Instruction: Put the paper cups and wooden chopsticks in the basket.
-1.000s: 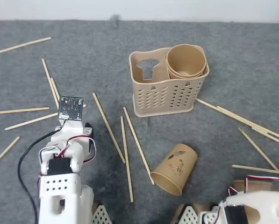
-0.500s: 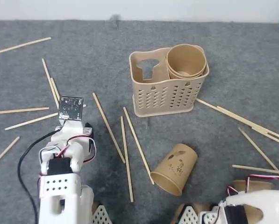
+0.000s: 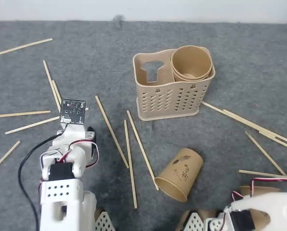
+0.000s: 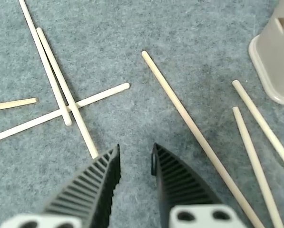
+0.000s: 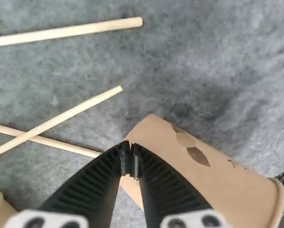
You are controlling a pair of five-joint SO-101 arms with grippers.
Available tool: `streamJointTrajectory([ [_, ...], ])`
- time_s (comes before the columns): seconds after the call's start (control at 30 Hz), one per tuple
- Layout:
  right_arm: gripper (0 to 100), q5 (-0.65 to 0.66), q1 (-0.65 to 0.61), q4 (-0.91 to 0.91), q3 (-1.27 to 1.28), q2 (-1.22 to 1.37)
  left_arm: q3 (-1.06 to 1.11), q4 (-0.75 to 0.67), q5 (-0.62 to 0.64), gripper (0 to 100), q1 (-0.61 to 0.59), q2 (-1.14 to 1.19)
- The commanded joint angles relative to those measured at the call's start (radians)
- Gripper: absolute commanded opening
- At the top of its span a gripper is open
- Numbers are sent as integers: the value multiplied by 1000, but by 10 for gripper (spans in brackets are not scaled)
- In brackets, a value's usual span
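Observation:
The tan basket [image 3: 168, 98] stands upright at the middle back, with stacked paper cups [image 3: 191, 61] in its right compartment. Another paper cup [image 3: 180, 174] lies on its side in front of it. Wooden chopsticks [image 3: 111, 131] lie scattered over the grey cloth. My left gripper [image 4: 135, 149] hangs open a little above the cloth with nothing between its fingers; a long chopstick [image 4: 189, 128] lies just beside it. My right gripper [image 5: 130, 154] is shut on nothing, just over the base end of a paper cup [image 5: 203, 180], which lies at the front right [image 3: 264, 191] under that arm.
Several chopsticks [image 3: 251, 124] stretch to the right of the basket, others [image 3: 52, 86] lie at the left. Two crossed chopsticks [image 4: 61, 92] sit just ahead of my left gripper. More chopsticks [image 5: 65, 31] lie beyond the cup under my right gripper. The basket's corner [image 4: 277, 71] is close by.
The right arm's white body at the front right has shifted slightly. The left arm, the basket and the lying cup have not moved.

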Motion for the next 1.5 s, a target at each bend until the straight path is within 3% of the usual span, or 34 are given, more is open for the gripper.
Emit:
streamJointTrajectory([
  [0.0, 8, 6, -13, -8, -2, -5, -2, -25, -8, 104, 2, -17],
  [0.83, 8, 8, -8, -4, -9, -42, -2, -25, -8, 103, 2, -17],
  [1.17, 9, 87, 76, 147, -5, -59, -2, -25, -8, 103, 5, -17],
  [1.47, 8, 77, 39, 150, -3, -62, -2, -25, -8, 103, 3, -17],
])
